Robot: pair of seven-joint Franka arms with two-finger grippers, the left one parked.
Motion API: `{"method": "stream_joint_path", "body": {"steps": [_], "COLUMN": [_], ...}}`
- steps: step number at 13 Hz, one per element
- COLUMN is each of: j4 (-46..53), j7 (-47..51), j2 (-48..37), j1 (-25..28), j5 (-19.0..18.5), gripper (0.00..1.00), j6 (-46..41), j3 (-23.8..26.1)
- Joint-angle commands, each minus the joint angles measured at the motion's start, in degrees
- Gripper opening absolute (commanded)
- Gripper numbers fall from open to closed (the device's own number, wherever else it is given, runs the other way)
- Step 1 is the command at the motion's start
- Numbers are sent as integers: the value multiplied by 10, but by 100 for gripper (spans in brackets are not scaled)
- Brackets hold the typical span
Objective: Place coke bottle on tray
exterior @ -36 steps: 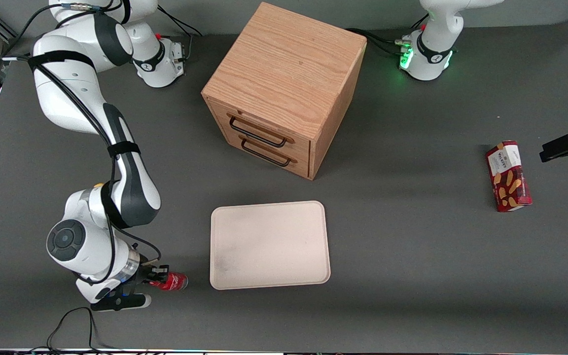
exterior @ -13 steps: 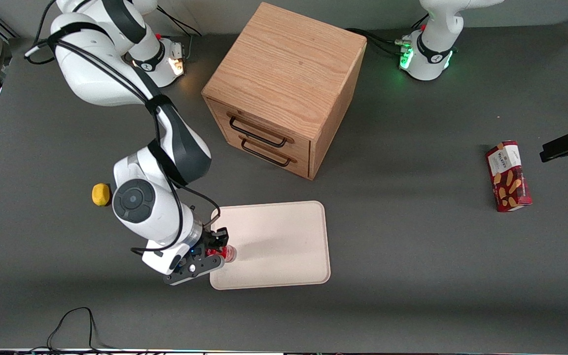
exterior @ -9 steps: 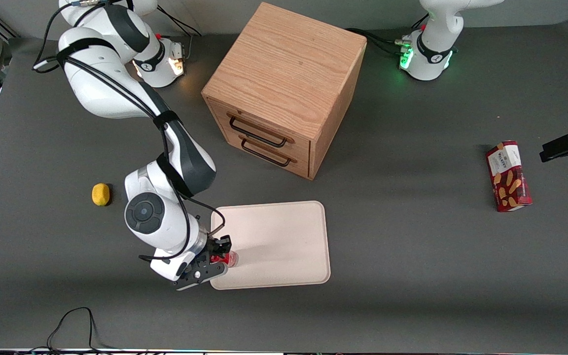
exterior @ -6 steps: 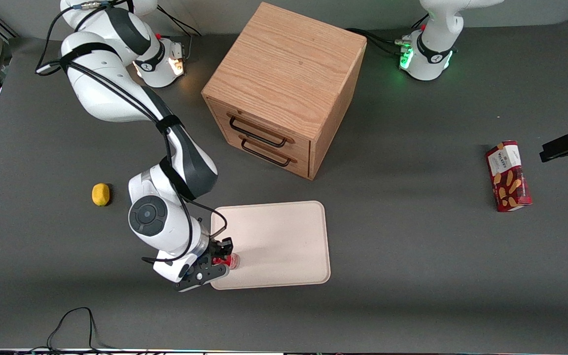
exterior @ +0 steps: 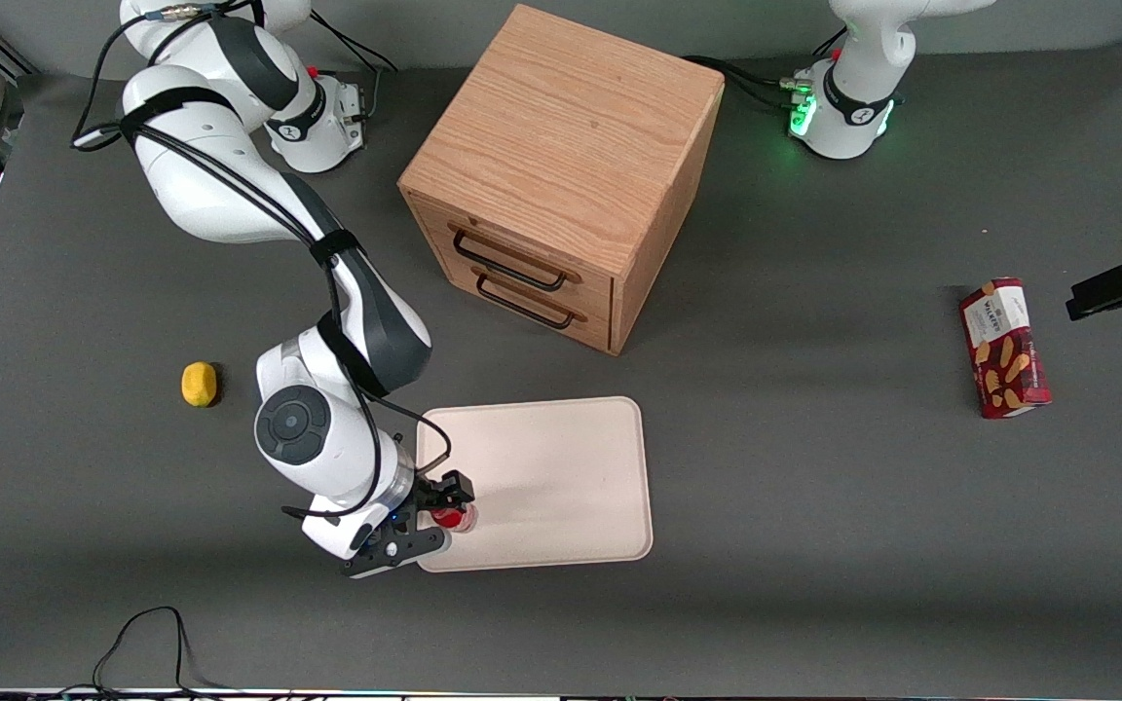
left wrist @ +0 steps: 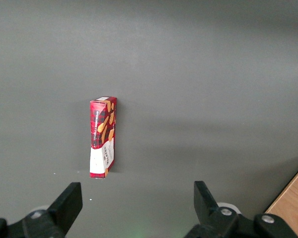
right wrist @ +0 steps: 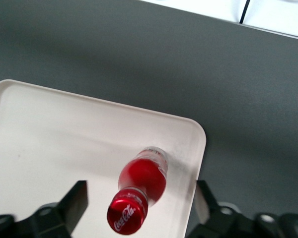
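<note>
The coke bottle (exterior: 455, 518), small and red with a red cap, stands upright on the cream tray (exterior: 542, 477), near the tray's corner nearest the front camera at the working arm's end. In the right wrist view the bottle (right wrist: 141, 186) is seen from above, close to the tray's (right wrist: 49, 134) rim. My gripper (exterior: 441, 508) is open and hangs over the bottle. Its two fingers stand wide apart on either side of the bottle without touching it, as the wrist view of the gripper (right wrist: 141, 206) shows.
A wooden drawer cabinet (exterior: 561, 175) stands farther from the front camera than the tray. A small yellow lemon-like object (exterior: 198, 384) lies toward the working arm's end. A red snack box (exterior: 1004, 348) lies toward the parked arm's end and also shows in the left wrist view (left wrist: 103, 136).
My gripper carried the bottle from the bare table onto the tray's corner. In the last half second it lowered slightly and the fingers opened, leaving the bottle standing.
</note>
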Motion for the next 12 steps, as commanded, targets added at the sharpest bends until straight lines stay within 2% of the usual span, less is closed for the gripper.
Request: {"method": "stream_joint_path", "body": {"steps": [1,3,4,5,7,8,10,12], "j4": [-27,-82,-125,-181,-306,-364,-473,-542], "j7": [20,20,20,19,14,12,14,8], "j2": [-55,-126,-177,-233,-357,-412,-517,-588], "j1": [-8,-36,-52,-66,-65,-64,-64,-64], "j5": [-8,0,18,48,140,160,161,160], "gripper": [100,100,100,100,100,100,100,100], "j6": [-30,-80,-95,-102,-98,-97,-98,-101], "j3": [4,3,1,-16,-104,-129,-151,-180]}}
